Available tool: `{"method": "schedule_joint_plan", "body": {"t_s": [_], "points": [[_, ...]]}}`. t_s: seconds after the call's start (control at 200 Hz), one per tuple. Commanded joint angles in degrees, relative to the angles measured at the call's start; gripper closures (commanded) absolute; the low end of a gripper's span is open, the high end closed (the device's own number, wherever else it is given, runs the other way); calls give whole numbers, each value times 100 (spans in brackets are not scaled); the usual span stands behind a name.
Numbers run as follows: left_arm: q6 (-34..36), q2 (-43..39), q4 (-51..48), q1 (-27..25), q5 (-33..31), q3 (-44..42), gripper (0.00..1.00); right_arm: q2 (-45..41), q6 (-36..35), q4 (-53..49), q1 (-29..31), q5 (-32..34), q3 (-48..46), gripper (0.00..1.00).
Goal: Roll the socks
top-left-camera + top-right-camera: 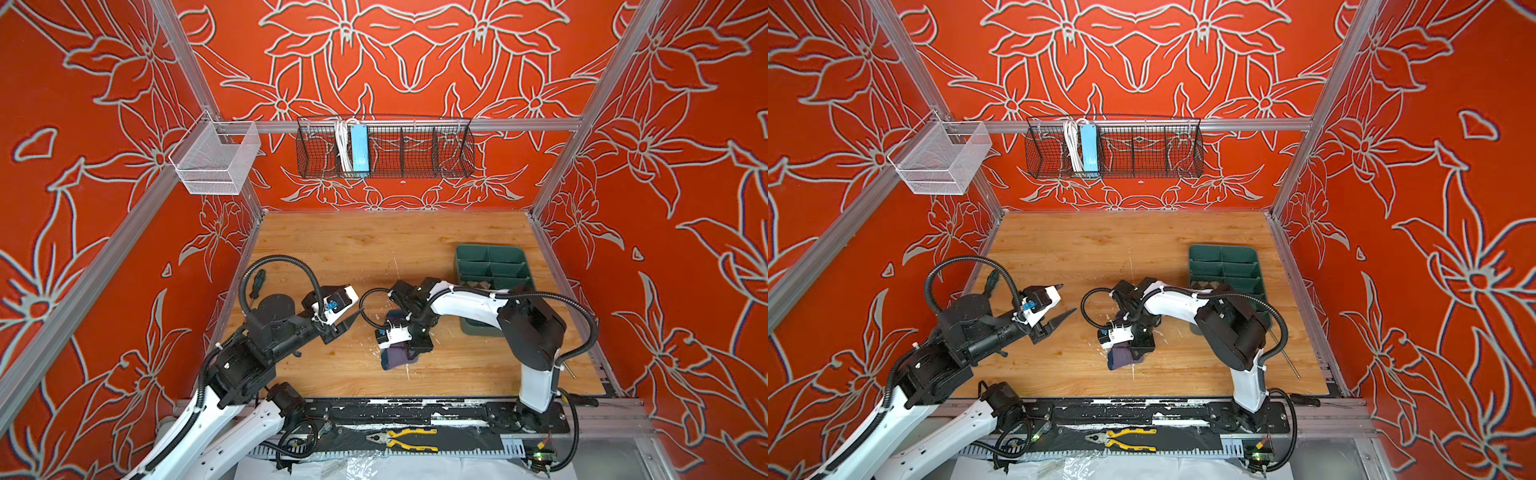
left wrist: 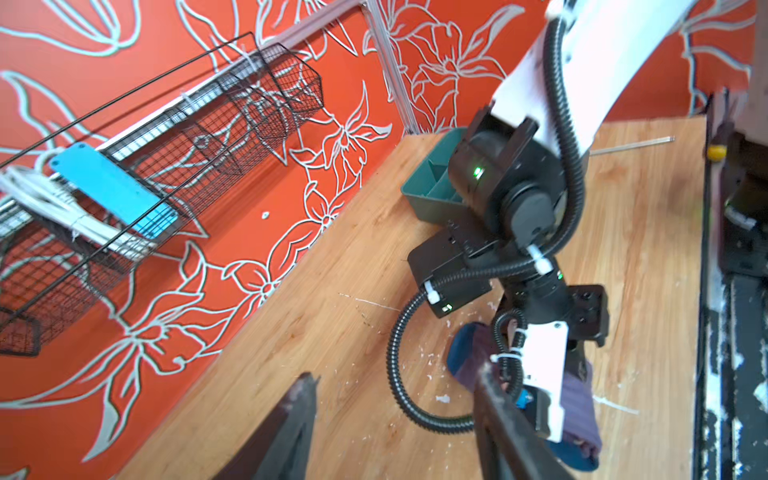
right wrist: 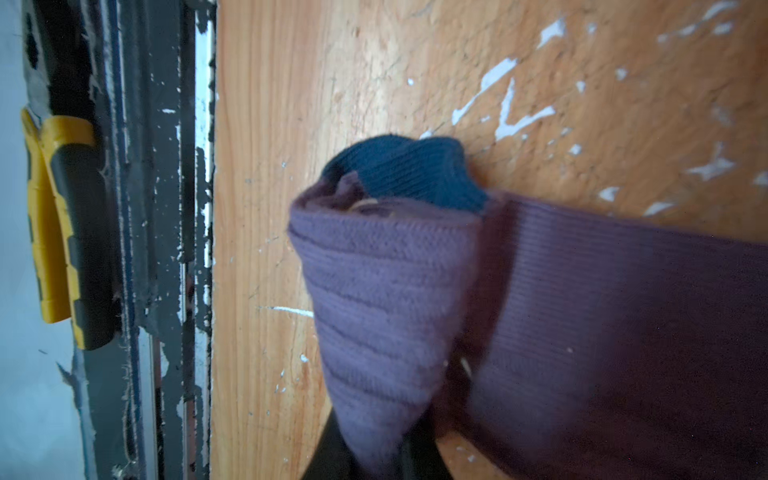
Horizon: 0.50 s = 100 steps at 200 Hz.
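"Well, what is the main failure risk at this point?"

"Unwinding. The right gripper [image 3: 374, 451] has its jaws clamped on the tapered end of the ribbed purple sock roll [image 3: 382, 299]. The left gripper [image 1: 1067, 297] hangs off to the side, jaws apart and empty, clear of the fabric. Nothing pins the flat, unrolled length of the sock. In my judgement, a release now would let the coils spring loose."

"Any second cause?"

"The shape. The roll narrows like a cone, so layers could slide off the wide end. An upward pull could also drag the free length across the scuffed wooden tabletop [image 1: 374, 257]."

"Location and condition?"

"It lies on the tabletop toward the front edge, near the dark green divided plastic tray [image 1: 471, 255] but apart from it. Teal knit bulges from the wide end. A pale sliver shows inside the roll, and I cannot tell what it is."
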Motion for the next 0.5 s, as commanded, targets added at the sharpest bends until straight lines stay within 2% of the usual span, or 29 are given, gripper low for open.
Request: {"method": "schedule_joint_plan", "body": {"t_s": [0.0, 0.135, 0.22, 0.29, 0.375, 0.44, 0.495], "points": [[351, 6, 161, -8, -47, 157, 35, 265, -81, -454, -65, -258, 179, 100], [999, 535, -480, -34, 490, 519, 35, 457, -27, -455, -137, -312, 355, 100], [1426, 875, -871, -332, 376, 528, 35, 621, -10, -510, -185, -319, 497, 100], [1889, 1048, -916, -996, -206, 312, 35, 756, 15, -549, -225, -331, 593, 100], [2246, 1327, -714, -2085, -1262, -121, 35, 886, 9, -628, -264, -341, 713, 100], [2164, 1608, -311, -2726, -1956, -469, 36, 953, 13, -689, -291, -346, 795, 100], [2006, 1878, 21, -3068, -2293, -728, 37, 996, 9, -726, -314, -355, 839, 100]]}}
